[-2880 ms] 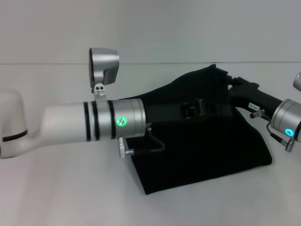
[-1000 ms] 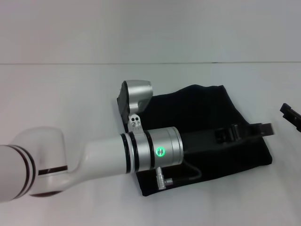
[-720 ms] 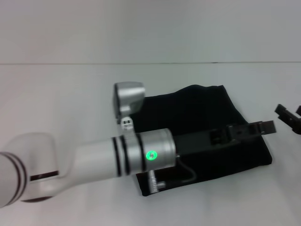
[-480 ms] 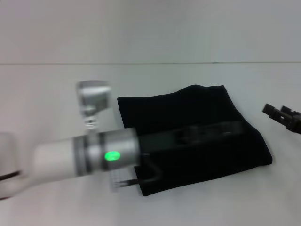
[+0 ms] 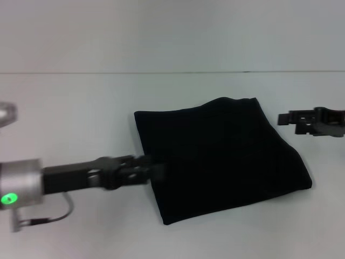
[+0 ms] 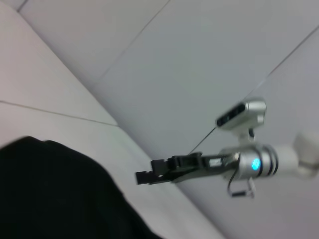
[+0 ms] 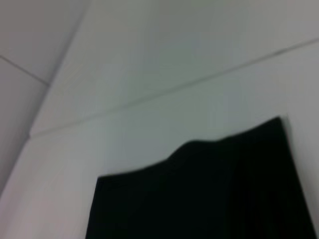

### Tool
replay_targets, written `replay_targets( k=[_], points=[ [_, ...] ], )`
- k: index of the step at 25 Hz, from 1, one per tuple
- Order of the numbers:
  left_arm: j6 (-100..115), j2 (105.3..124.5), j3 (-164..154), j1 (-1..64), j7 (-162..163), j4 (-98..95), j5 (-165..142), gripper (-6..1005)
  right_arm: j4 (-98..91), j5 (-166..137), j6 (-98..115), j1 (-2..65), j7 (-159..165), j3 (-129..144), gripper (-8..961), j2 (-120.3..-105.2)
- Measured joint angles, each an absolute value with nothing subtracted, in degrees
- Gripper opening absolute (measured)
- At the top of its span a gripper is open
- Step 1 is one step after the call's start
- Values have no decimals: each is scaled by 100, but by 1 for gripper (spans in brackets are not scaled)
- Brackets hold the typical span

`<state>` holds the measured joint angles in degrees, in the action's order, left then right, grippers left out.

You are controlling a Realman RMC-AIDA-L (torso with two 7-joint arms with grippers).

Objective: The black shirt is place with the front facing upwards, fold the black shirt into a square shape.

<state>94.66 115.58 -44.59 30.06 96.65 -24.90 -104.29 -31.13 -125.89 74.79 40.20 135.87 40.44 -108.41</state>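
I see the black shirt (image 5: 221, 156) lying folded into a rough square on the white table (image 5: 70, 113), near its middle. My left gripper (image 5: 153, 168) sits at the shirt's left edge; its jaws are open. My right gripper (image 5: 285, 118) hovers just off the shirt's far right corner, holding nothing, jaws open. Bare table surrounds the shirt on all sides.

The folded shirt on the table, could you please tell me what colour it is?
The shirt is plain black, with no lettering showing; the head view shows it best.
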Motion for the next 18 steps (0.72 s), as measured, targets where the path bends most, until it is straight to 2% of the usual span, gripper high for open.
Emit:
replay_targets(
  k=[3, 7, 11, 18],
  points=[
    [9496, 11470, -4423, 2774, 9522, -2723, -10453, 907, -3251, -13285, 7684, 4445, 14151, 4054, 815, -10847],
    [9562, 11515, -4366, 2562, 9318, -2978, -10457, 907, -3356, -14019, 7709, 4842, 14631, 4058, 815, -10973],
    [9575, 11532, -4362, 2541, 9237, -2965, -10459, 907, -3322, -14334, 7687, 4999, 14809, 4072, 815, -11044],
    [9649, 11537, -4366, 2571, 9233, -2967, -10453, 908, -3163, -14415, 7532, 4975, 14854, 4077, 807, -11057]
  ],
)
